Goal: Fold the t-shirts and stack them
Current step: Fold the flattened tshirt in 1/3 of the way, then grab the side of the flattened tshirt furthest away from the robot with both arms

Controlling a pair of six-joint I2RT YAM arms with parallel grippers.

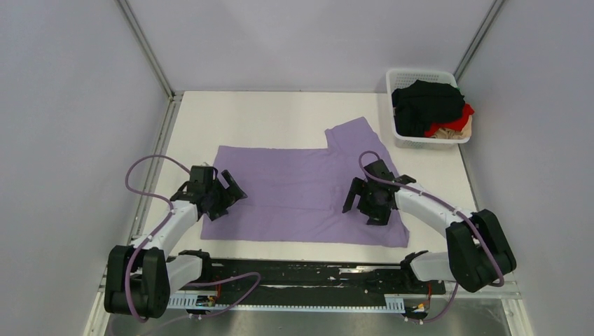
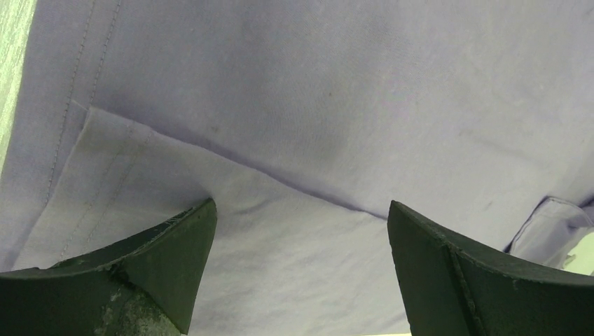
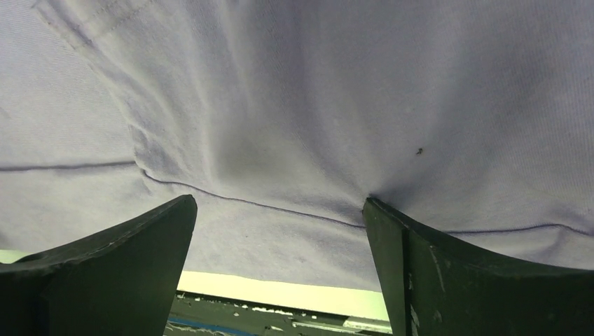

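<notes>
A light purple t-shirt (image 1: 294, 189) lies spread flat on the white table, partly folded, with one sleeve sticking out at its far right. My left gripper (image 1: 228, 190) is open, low over the shirt's left edge; its view shows a folded layer (image 2: 294, 266) between the fingers (image 2: 175, 259). My right gripper (image 1: 363, 203) is open, low over the shirt's right part, with cloth (image 3: 280, 231) between its fingers (image 3: 413, 266). Black (image 1: 426, 101), red (image 1: 459, 120) and beige (image 1: 443, 132) shirts lie heaped in the basket.
The white lattice basket (image 1: 394, 80) stands at the far right corner of the table. Bare white table (image 1: 266, 115) lies beyond the purple shirt. Grey walls close the sides and back. A black rail (image 1: 308, 273) runs along the near edge.
</notes>
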